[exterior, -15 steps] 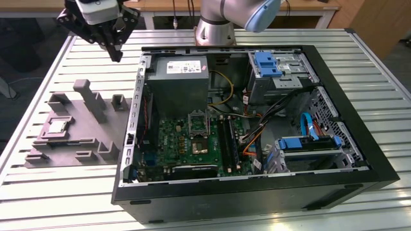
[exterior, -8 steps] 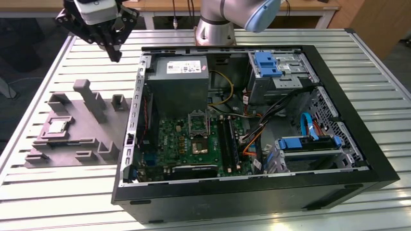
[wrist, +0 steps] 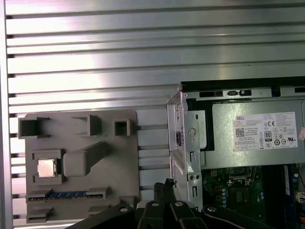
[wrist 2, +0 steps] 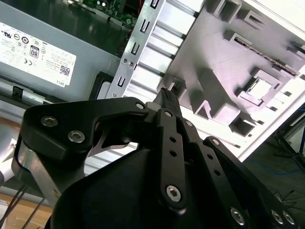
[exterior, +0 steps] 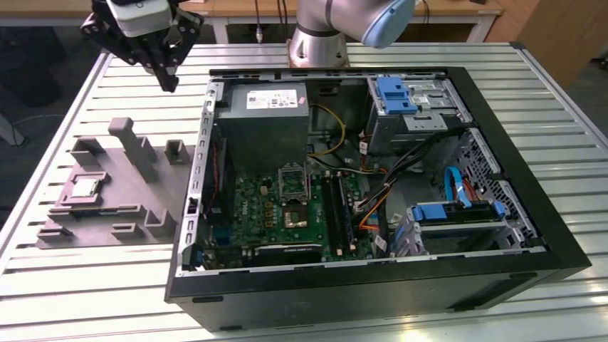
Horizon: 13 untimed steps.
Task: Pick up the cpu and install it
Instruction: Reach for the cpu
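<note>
Exterior view, pincer together near case corner, cpu in tray, well apart.

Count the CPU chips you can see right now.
1. The cpu lies in a pocket of the grey tray, to the exterior view's left of the computer case. Another could be hidden.

The hand hung in open air over the bare strip of worktop between the grey fixture tray and the computer case wall. The cpu lay in a recess open from above, with a tall ridge and a short post standing near it on the case side. Inside the case the socket frame was open overhead, hemmed by the power supply box at one end and by a memory stick and loose cables toward the exterior view's right.
</note>
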Motion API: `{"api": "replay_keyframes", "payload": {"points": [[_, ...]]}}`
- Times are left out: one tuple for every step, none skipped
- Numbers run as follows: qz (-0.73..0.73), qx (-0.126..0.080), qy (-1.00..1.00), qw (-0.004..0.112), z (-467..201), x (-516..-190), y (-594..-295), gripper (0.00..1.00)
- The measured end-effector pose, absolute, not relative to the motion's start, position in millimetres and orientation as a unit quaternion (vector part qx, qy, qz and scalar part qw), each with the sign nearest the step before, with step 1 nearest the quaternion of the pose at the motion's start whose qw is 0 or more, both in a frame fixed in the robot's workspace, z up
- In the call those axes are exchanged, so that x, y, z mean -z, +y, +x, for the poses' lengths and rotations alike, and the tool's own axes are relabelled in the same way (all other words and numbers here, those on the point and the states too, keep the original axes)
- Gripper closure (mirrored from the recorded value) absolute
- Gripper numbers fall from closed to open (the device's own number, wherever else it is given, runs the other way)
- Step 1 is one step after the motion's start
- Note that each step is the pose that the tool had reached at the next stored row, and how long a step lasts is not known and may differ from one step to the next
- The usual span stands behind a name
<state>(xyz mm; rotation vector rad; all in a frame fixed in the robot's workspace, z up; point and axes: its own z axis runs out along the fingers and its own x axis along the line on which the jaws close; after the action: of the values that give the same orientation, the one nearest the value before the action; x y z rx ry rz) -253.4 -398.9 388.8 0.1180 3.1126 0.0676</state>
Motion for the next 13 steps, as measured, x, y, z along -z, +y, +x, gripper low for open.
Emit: {"api": "replay_keyframes", "payload": {"points": [[0.038,-0.022,0.999,0.013,-253.7,-388.7,-398.9,0.89],[0.038,-0.022,0.999,0.013,-253.9,-388.7,-398.9,0.89],[0.038,-0.022,0.999,0.013,-254.2,-388.7,-398.9,0.89],[0.038,-0.022,0.999,0.013,-254.4,-388.7,-398.9,0.89],[0.038,-0.022,0.999,0.013,-254.7,-388.6,-398.9,0.89],[0.038,-0.022,0.999,0.013,-254.9,-388.6,-399.0,0.89],[0.038,-0.022,0.999,0.013,-255.2,-388.6,-398.9,0.89],[0.038,-0.022,0.999,0.013,-255.4,-388.6,-398.9,0.89],[0.038,-0.022,0.999,0.013,-255.7,-388.6,-398.9,0.89],[0.038,-0.022,0.999,0.013,-255.9,-388.5,-398.9,0.89],[0.038,-0.022,0.999,0.013,-256.2,-388.5,-398.9,0.89],[0.038,-0.022,0.999,0.013,-256.4,-388.5,-398.9,0.89],[0.038,-0.022,0.999,0.013,-256.7,-388.5,-398.9,0.89]]}}
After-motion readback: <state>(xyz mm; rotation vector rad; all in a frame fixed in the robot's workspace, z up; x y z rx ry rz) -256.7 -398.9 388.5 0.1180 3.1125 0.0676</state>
